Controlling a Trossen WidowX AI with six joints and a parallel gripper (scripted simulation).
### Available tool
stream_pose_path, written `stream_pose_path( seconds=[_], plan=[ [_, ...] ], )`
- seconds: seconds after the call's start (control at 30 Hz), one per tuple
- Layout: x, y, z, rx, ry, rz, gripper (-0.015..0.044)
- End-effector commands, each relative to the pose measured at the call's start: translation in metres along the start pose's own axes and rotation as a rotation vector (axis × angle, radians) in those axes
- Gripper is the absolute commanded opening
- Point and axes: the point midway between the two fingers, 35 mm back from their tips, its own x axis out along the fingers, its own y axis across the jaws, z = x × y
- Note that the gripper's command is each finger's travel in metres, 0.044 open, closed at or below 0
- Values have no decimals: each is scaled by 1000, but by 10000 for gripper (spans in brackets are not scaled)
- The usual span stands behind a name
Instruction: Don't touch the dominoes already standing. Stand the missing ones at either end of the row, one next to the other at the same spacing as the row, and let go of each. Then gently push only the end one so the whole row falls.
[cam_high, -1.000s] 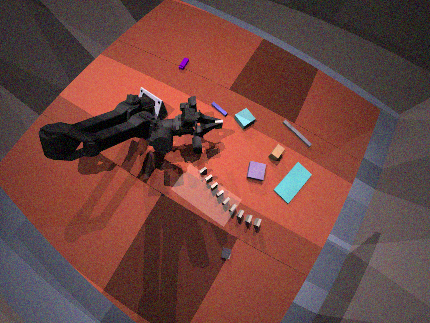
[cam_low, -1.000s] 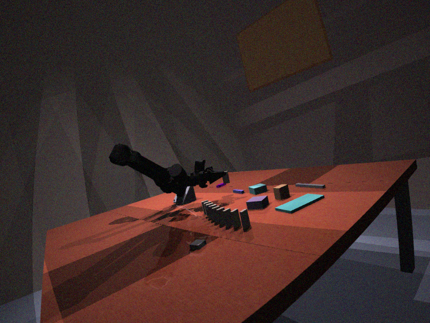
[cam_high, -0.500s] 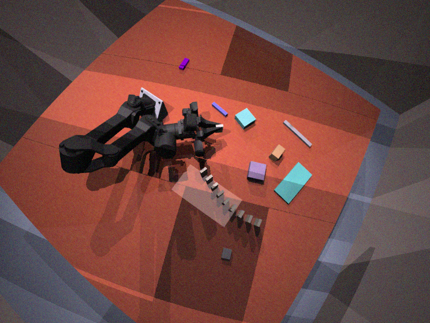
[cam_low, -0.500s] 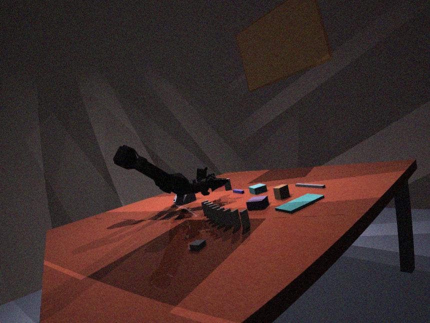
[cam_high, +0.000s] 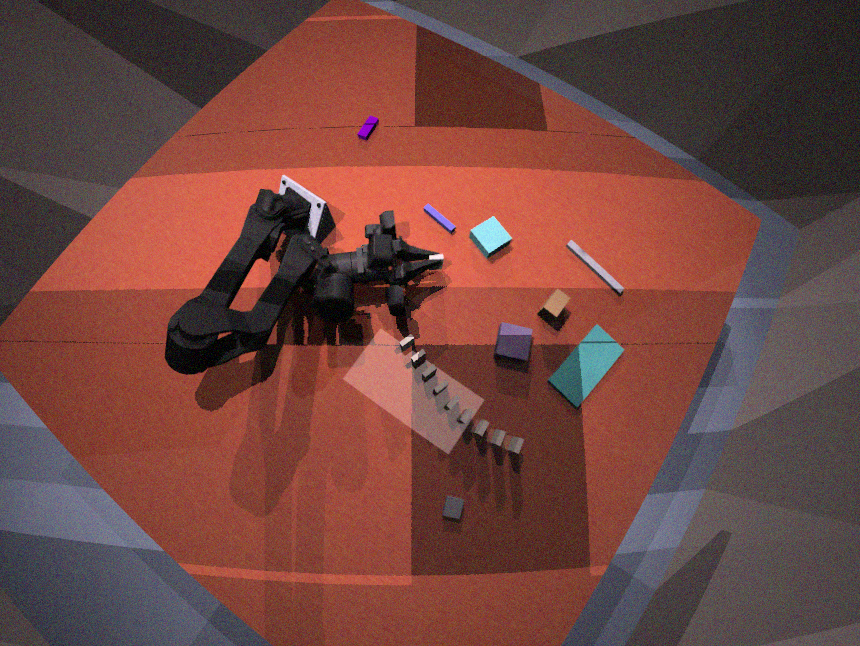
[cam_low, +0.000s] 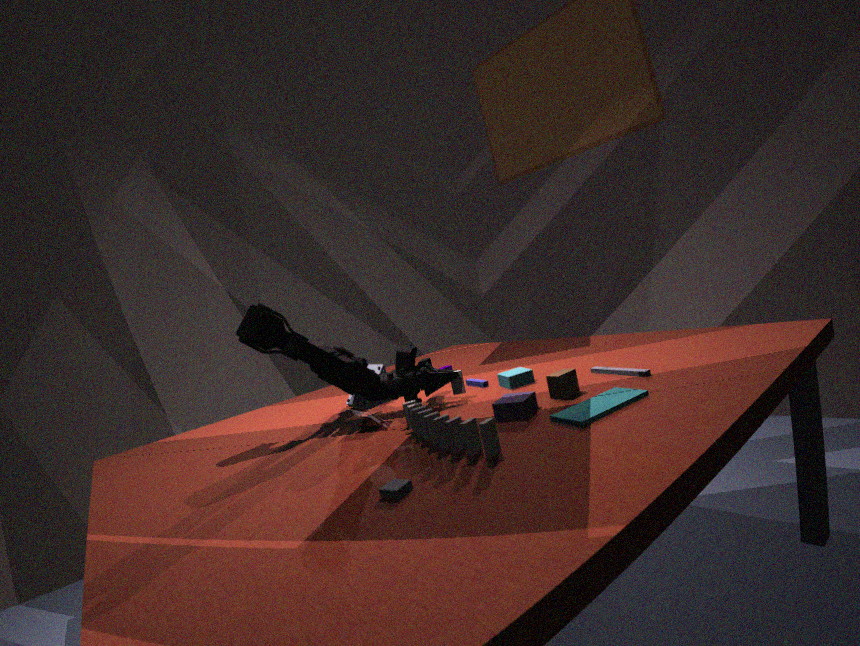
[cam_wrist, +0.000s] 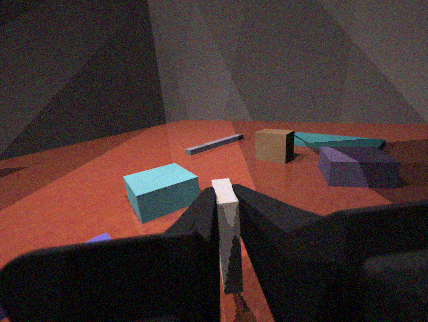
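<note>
My gripper (cam_high: 435, 258) (cam_low: 456, 377) (cam_wrist: 222, 194) is shut on a pale domino (cam_high: 436, 257) (cam_low: 458, 382) (cam_wrist: 230, 240), held upright above the table, with its lower end clear of the surface in the wrist view. It is up and behind the near end of the standing row. Several dominoes stand in a curved row. The end domino nearest the arm (cam_high: 407, 342) and the far end domino (cam_high: 515, 445) (cam_low: 490, 441) are upright. The row's members look evenly spaced in the top view. The wrist view does not show the row.
A cyan block (cam_high: 490, 236) (cam_low: 515, 377) (cam_wrist: 161, 190) and a blue stick (cam_high: 439, 218) lie ahead of the gripper. A purple block (cam_high: 513, 342), a tan block (cam_high: 555, 304), a teal slab (cam_high: 587, 365) and a grey bar (cam_high: 595, 267) lie beyond. A small grey block (cam_high: 453, 508) lies below the row.
</note>
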Motion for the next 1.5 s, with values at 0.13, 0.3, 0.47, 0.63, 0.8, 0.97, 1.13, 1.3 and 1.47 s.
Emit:
stream_pose_path(
  seconds=[0.13,0.3,0.47,0.63,0.8,0.97,1.13,1.3,1.47],
  plan=[
    [-2,4,-10,2,-8,-1,26],
    [-2,4,-10,2,-8,-1,26],
    [-2,4,-10,2,-8,-1,52],
    [-2,4,-10,2,-8,-1,183],
    [-2,4,-10,2,-8,-1,314],
    [-2,4,-9,1,-8,0,440],
    [-1,2,22,2,-3,1,440],
    [-2,3,40,6,-5,-4,440],
    [10,-3,33,137,46,13,440]
  ],
)
